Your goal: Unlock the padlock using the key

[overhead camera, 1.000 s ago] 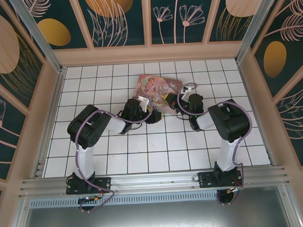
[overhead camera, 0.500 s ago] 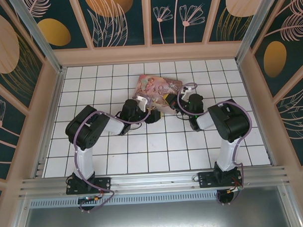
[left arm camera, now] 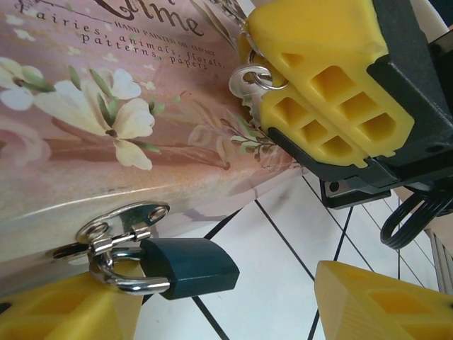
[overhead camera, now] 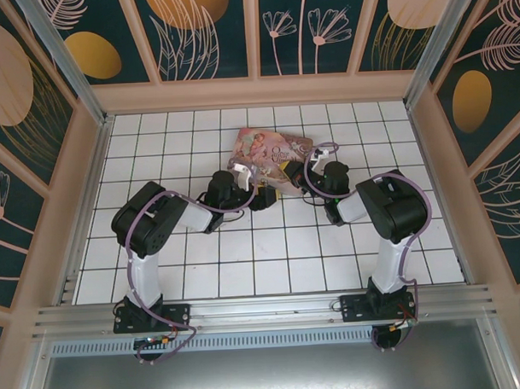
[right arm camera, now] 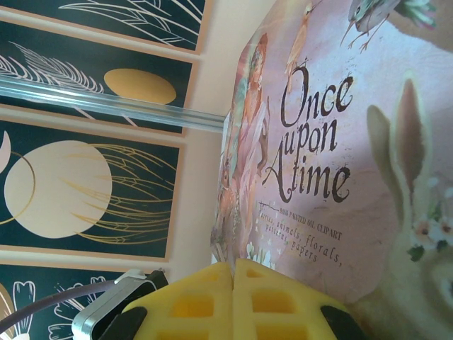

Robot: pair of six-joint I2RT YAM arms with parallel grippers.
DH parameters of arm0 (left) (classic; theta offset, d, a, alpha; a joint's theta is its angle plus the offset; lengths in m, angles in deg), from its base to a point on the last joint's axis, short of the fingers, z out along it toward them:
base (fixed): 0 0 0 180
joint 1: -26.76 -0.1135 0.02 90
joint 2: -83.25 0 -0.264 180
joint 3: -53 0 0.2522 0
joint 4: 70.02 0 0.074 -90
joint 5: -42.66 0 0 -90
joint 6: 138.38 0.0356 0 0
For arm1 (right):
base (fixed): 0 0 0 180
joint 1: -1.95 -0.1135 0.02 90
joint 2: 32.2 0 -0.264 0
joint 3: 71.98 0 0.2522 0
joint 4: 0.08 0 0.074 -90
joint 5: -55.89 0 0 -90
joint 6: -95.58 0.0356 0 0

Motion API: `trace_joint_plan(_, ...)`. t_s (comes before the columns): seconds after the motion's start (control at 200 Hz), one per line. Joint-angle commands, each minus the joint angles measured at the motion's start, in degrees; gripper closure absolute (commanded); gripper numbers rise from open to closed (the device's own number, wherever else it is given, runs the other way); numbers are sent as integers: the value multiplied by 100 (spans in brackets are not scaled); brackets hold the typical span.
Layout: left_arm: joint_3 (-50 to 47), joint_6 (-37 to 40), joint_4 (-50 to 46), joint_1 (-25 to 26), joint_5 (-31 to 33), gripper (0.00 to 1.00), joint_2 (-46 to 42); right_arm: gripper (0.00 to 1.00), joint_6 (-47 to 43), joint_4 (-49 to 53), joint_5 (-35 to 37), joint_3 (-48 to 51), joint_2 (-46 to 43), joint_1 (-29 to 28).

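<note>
even bright light, soft shadows, blurry close wrist foregrounds

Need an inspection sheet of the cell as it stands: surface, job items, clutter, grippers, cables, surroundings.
Surface: white tiled table, dark grid lines.
Job's things: padlock hangs by its shackle from the hasp of the pink tin box and looks locked; key on a ring, at the right gripper's fingers.
Clutter: nothing seen.
Grippers: left gripper open, one finger on each side of the padlock; right gripper shut, pinching the key over the tin's lid.
Cables: purple cable runs along the arms; black loop behind the right gripper.
Surroundings: teal floral wall panels; aluminium rail at the near edge.
</note>
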Motion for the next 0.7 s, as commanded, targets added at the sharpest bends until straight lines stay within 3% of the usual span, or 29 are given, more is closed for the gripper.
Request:
trace_joint_plan(0.0,97,-110,426,31,-61,34,167,100,30,-58,-83,79,148,-2)
trace_joint_plan(0.42,77,-303,684,32,112,36,470,100,17,-58,-91,79,150,9)
trace_joint_plan(0.691,63,-385,825,22,287,46,527,100,17,-71,-82,97,153,4)
